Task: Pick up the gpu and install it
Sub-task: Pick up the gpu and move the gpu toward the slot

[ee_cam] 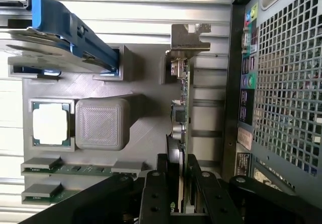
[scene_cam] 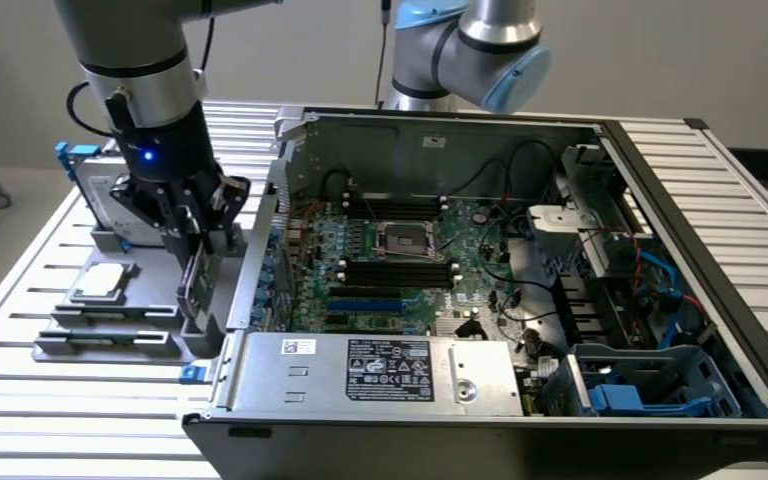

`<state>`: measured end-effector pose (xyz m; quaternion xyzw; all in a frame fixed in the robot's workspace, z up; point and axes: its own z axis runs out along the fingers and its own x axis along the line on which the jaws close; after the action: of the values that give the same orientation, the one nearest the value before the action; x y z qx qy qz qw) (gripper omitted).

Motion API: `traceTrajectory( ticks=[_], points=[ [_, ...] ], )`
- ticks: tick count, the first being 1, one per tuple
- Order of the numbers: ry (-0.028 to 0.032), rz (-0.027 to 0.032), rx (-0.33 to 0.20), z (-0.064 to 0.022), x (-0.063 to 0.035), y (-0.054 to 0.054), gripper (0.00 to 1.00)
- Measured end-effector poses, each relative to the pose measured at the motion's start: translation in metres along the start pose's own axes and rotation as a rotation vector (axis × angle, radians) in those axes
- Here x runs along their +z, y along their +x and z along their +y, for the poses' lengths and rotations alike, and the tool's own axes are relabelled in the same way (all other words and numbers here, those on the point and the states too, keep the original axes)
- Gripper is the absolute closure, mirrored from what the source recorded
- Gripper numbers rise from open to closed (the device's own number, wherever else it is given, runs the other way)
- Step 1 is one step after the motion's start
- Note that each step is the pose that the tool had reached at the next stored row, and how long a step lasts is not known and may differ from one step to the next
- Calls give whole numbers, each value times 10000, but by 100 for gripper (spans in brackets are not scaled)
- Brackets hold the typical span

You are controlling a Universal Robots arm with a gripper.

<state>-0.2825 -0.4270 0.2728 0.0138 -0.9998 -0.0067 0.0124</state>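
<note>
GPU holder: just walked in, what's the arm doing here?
The arm's tool is down at the gray holder, which sits on the exterior view's left of the open PC case. It appears shut on the gpu, one finger against each face. The card stands on edge in the holder, silver bracket end away from the tool. It is not lifted and not yet in the case.

Exterior high oblique, wrist above gpu [ee_cam: 184, 98]

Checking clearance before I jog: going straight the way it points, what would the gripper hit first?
The thin green-and-black gpu card, standing on edge in the grey plastic holder; the gripper is already closed on it.
</note>
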Motion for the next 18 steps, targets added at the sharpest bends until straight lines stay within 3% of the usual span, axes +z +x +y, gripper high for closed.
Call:
traceTrajectory(
  ticks=[11,18],
  points=[
    [-105,-3,9,4,-308,8,74],
    [-116,-4,10,9,-601,15,74]
  ],
)
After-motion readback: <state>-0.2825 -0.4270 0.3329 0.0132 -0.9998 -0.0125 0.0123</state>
